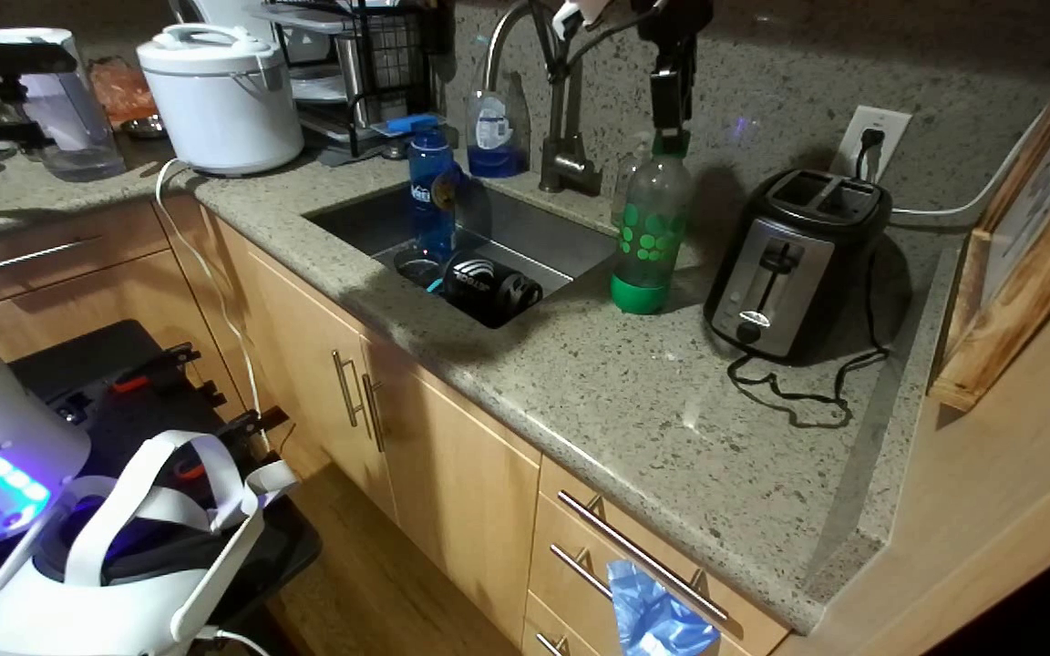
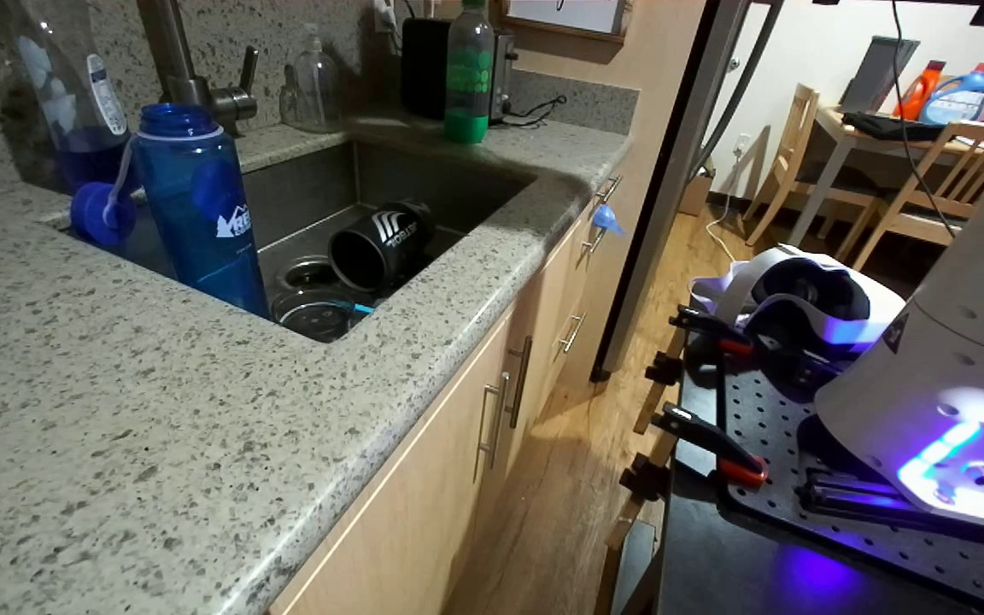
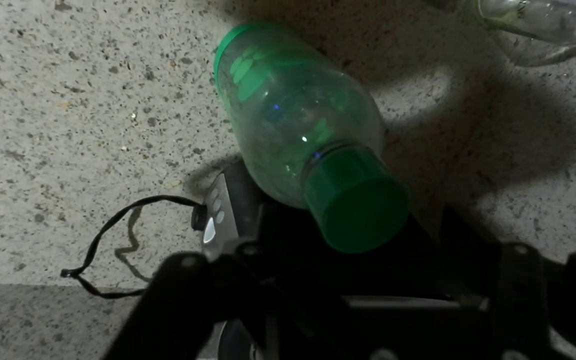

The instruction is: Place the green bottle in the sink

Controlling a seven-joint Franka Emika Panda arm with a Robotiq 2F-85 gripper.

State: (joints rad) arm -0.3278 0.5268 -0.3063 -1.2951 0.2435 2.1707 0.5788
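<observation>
Speckled stone countertop (image 1: 634,419) carried the green-capped plastic bottle (image 1: 651,237) upright, set well in from the front edge, between sink (image 1: 534,220) and two-slot toaster (image 1: 789,273). It was probably light, fairly stiff and slick along the shoulder; the cap (image 3: 358,202) seemed the surest hold. The wrist view showed the gripper (image 3: 359,217) with fingers spread to either side of that cap; contact was unclear. In an exterior view alone, the black Jetboil cup (image 2: 394,241) showed its mouth.

The speckled stone counter (image 1: 598,392) before me carries a white rice cooker (image 1: 215,114) at left, a bottle of blue liquid (image 1: 495,137) beyond the sink (image 1: 548,228), the green bottle (image 1: 651,232) upright to the sink's right, and, farther right, a toaster (image 1: 785,273), its black cord (image 3: 105,230) looped on the near side.
</observation>
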